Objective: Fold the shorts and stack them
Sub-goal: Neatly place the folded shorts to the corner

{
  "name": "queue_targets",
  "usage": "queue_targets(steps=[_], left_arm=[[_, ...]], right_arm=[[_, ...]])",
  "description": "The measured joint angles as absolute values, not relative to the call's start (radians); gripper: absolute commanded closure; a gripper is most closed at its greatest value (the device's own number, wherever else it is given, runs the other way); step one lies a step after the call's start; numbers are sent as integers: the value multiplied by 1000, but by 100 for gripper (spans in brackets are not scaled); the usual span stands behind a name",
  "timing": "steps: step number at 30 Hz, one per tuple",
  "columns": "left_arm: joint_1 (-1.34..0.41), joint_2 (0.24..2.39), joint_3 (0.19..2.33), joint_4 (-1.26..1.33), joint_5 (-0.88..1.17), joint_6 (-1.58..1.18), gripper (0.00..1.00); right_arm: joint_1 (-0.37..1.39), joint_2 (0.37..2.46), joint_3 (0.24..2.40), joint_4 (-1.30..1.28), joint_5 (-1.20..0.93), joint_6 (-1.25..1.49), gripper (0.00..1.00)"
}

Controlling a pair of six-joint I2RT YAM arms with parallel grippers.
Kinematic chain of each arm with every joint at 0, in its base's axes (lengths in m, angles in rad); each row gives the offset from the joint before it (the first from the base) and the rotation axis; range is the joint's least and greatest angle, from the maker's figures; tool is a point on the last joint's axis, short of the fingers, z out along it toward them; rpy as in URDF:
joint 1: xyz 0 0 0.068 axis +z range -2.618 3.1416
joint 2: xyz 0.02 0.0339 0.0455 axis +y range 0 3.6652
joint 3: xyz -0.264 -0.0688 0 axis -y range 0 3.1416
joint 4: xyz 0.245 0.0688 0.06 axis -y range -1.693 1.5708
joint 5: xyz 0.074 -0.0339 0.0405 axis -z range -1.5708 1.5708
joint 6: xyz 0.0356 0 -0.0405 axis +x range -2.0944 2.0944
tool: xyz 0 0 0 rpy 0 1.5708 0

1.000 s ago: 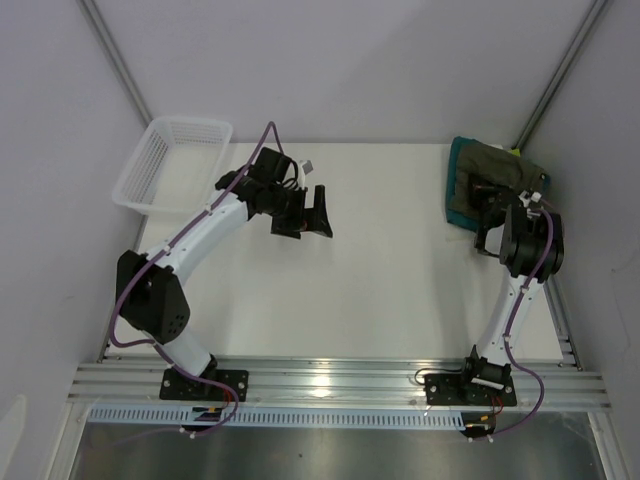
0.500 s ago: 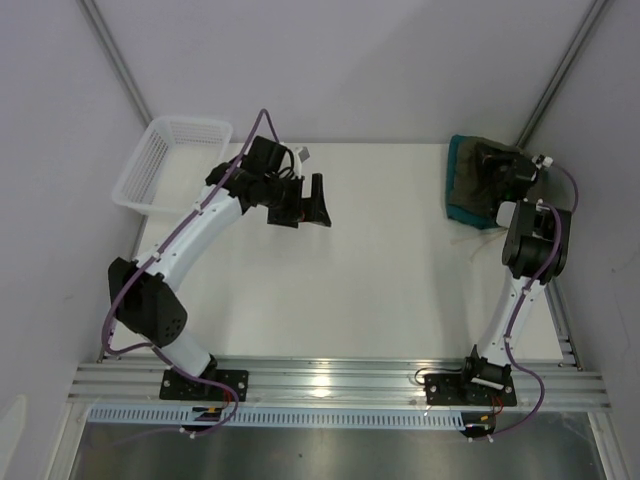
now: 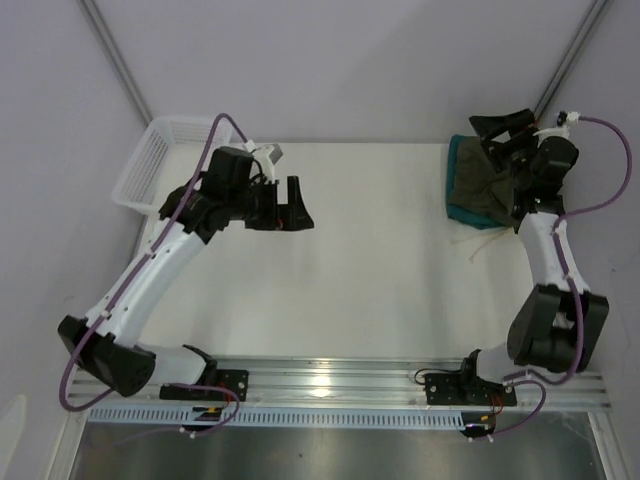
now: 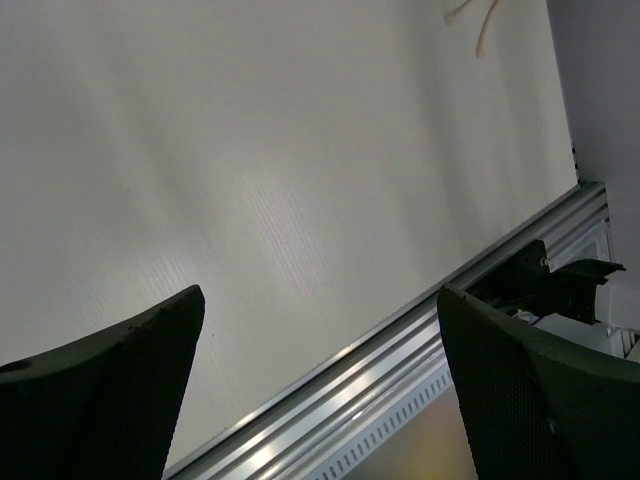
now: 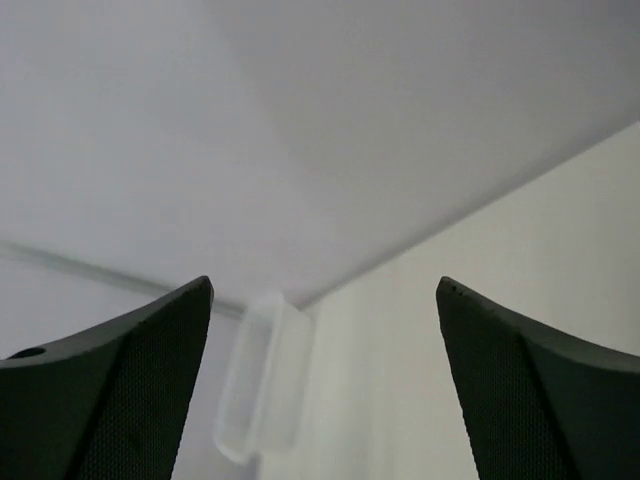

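Note:
Folded olive-green shorts (image 3: 484, 183) lie on top of a folded teal pair (image 3: 457, 205) at the table's far right corner. A white drawstring (image 3: 480, 240) trails off the stack toward the front and also shows as the drawstring (image 4: 478, 20) in the left wrist view. My right gripper (image 3: 508, 130) hangs raised over the stack's far edge, open and holding nothing. Its wrist view shows the right gripper (image 5: 325, 285) facing the back wall and table, with no cloth between the jaws. My left gripper (image 3: 293, 208) hovers open over the left-middle of the table. In its own view the left gripper (image 4: 320, 300) is empty.
A white mesh basket (image 3: 160, 160) stands at the far left corner, seen blurred as the basket (image 5: 262, 375) in the right wrist view. An aluminium rail (image 3: 330, 380) runs along the near edge; the rail (image 4: 400, 390) and the right arm's base (image 4: 560, 290) show in the left wrist view.
My right gripper opened, let go of the olive shorts on the teal pair, and rose toward the back wall. The left arm swung back to the left.

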State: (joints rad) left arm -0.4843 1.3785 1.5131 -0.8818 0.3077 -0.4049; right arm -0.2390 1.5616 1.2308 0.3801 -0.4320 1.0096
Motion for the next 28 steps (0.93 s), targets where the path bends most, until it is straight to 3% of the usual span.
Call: queue_targets(steps=[7,14,21,28], left_arm=[[-485,1015,1222,-783,249,-425,1],[-485,524,842,-666,165,-446,1],[-485,55,520,-606,34,-501,1],[-485,4,467,-593,-37,-569,1]], right_arm=[[-16,1018,1005,-4,-350,609,1],[-12,516,681,-279,-266,485,1],[30,350,581,-442,-194,479,1],[60,377,578,-472,-146,486,1]])
